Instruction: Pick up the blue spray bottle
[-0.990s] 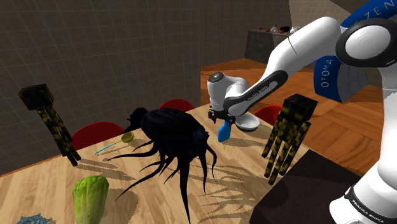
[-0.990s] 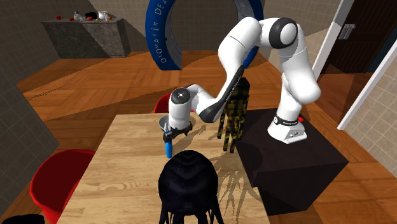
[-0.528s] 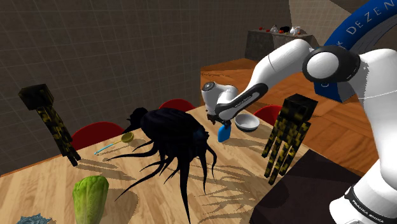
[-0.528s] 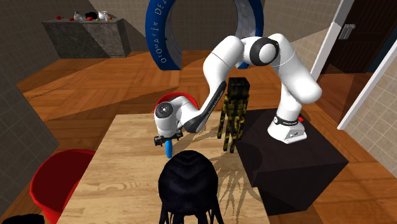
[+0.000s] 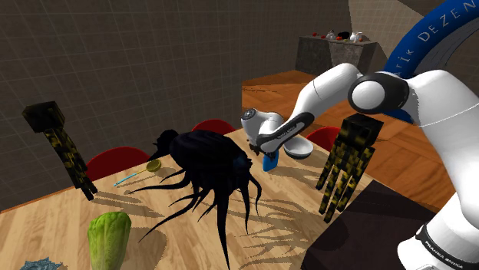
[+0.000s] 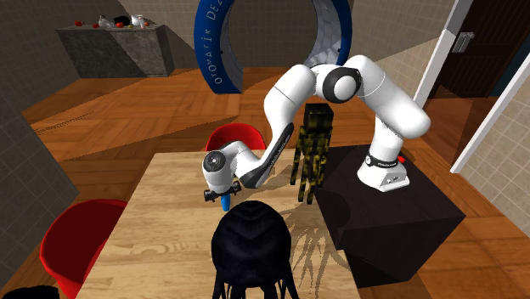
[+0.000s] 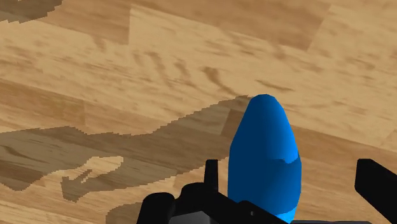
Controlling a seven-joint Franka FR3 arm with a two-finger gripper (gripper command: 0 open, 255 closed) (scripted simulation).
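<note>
The blue spray bottle stands on the wooden table, between a big black tentacled figure and a white bowl. My black gripper is low over the table, right at the bottle. In the wrist view the bottle's rounded blue body lies between the fingers of the gripper. The fingers stand apart, and one fingertip is well clear of the bottle. Nothing is clasped. The hand hides the bottle's upper part in both exterior views.
The black tentacled figure sprawls close beside the bottle. A white bowl sits just behind it. Black-and-yellow blocky figures stand near the stand and at the table's far end. A lettuce and red chairs are nearby.
The arm has folded down and the hand has sunk lower and slid toward the shoulder view's left. The bottle has stayed where it was on the table.
</note>
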